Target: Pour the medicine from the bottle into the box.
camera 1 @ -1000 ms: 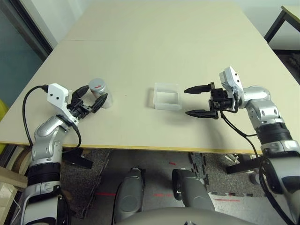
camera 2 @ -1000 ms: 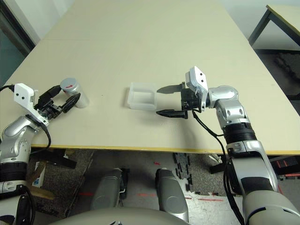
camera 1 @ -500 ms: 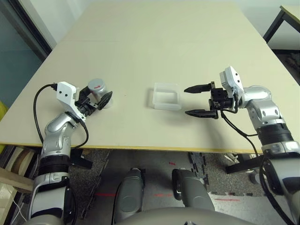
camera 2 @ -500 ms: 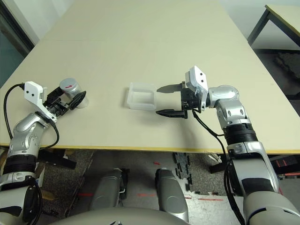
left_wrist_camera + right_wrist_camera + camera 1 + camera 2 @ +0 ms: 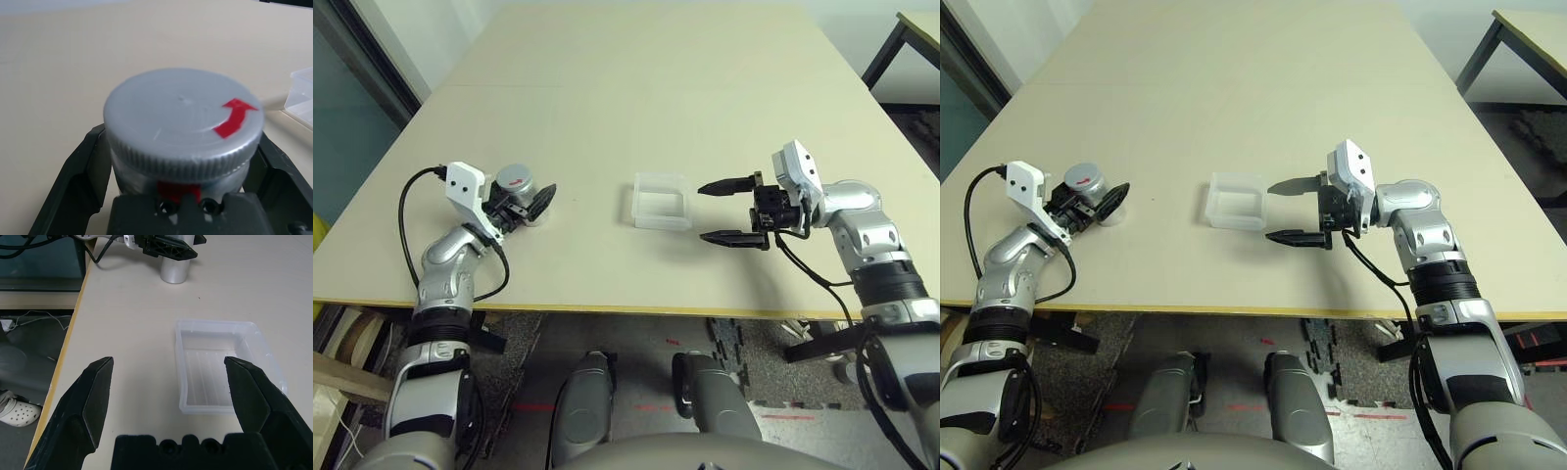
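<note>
Bottle point(image 5: 183, 132) body mostly hidden behind its cap and left claw point(image 5: 524, 206).

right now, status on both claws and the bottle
Left claw open, fingers either side of capped bottle. Right claw open beside box. Nothing between bottle and box.

Even, diffuse overhead light; desk point(image 5: 636, 108) evenly bright, no glare. Soft short shadows under the right gripper point(image 5: 722, 211) and beside the box point(image 5: 661, 201). Head views sharp. Left wrist view: bottle point(image 5: 183, 122) cap close and slightly soft, far desk blurred.
</note>
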